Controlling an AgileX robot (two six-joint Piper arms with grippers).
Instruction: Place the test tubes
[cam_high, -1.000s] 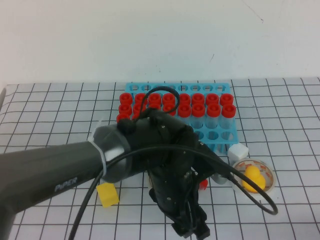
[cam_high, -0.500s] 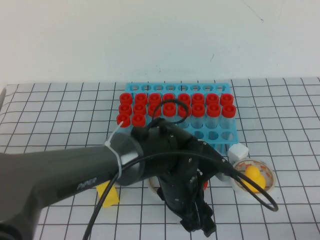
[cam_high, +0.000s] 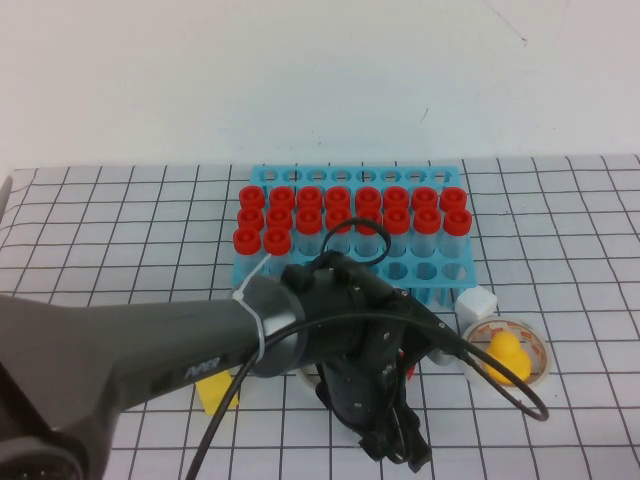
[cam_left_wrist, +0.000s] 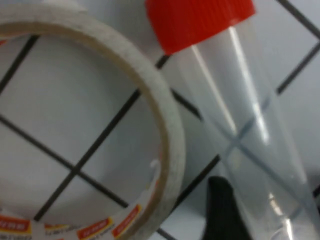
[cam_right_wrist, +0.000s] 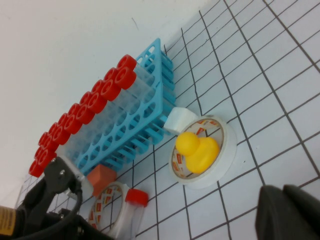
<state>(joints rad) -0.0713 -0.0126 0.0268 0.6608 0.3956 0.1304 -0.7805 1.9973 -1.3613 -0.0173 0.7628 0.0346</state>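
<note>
A blue rack (cam_high: 440, 268) at the back of the table holds several red-capped test tubes (cam_high: 369, 222). One loose tube lies on the grid mat beside a tape roll (cam_left_wrist: 167, 145), with a red cap (cam_left_wrist: 200, 20) and a clear body (cam_left_wrist: 250, 125). My left gripper (cam_high: 400, 450) hangs low over this tube near the table's front edge. The left gripper (cam_left_wrist: 267, 210) stands open astride the tube, one dark finger (cam_left_wrist: 220, 210) beside its side. The right gripper (cam_right_wrist: 290, 210) is shut and empty, off to the right of the duck. It is out of the high view.
A yellow duck (cam_high: 507, 356) sits inside a second tape roll (cam_high: 540, 350) right of the left arm. A white block (cam_high: 478, 302) stands by the rack's front right corner. A yellow block (cam_high: 215, 392) lies at the left, and an orange block (cam_right_wrist: 102, 177) sits near the rack.
My left arm has shifted to the right and lower over the loose tube, uncovering the rack's front-left tubes. The right gripper has not moved.
</note>
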